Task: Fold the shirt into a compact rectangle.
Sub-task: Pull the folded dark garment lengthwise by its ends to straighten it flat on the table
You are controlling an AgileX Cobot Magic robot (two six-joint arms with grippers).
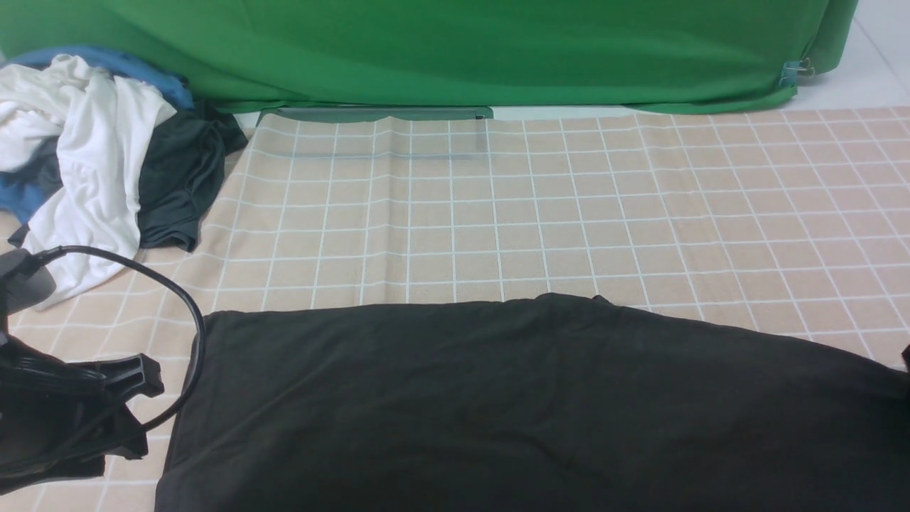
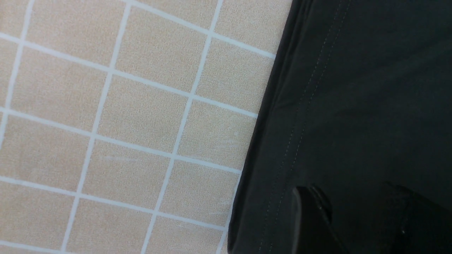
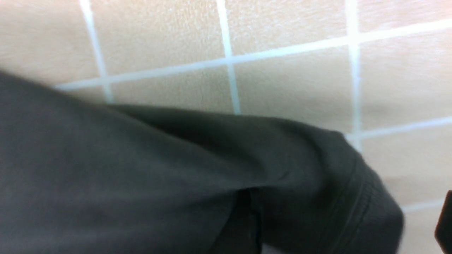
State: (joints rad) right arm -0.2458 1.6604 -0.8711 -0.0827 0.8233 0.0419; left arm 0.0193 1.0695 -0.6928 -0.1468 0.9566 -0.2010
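The black shirt [image 1: 512, 405] lies flat as a wide band along the near side of the checked tablecloth [image 1: 569, 199], with no print showing. My left gripper [image 1: 142, 412] hovers at the shirt's left edge. In the left wrist view its fingers [image 2: 310, 218] stand apart above the stitched hem [image 2: 293, 141], so the left gripper [image 2: 360, 215] is open and pinches nothing. Only a sliver of my right arm [image 1: 906, 355] shows at the shirt's right end. The right gripper [image 3: 348, 225] is open wide, with a ribbed edge of the shirt [image 3: 367, 197] bulging loosely between its fingers.
A pile of clothes sits at the back left: a white garment [image 1: 92, 142], a dark charcoal one [image 1: 185, 178] and a blue one [image 1: 142, 67]. A green backdrop [image 1: 455, 50] closes the far side. A black cable [image 1: 192, 320] loops beside the left arm.
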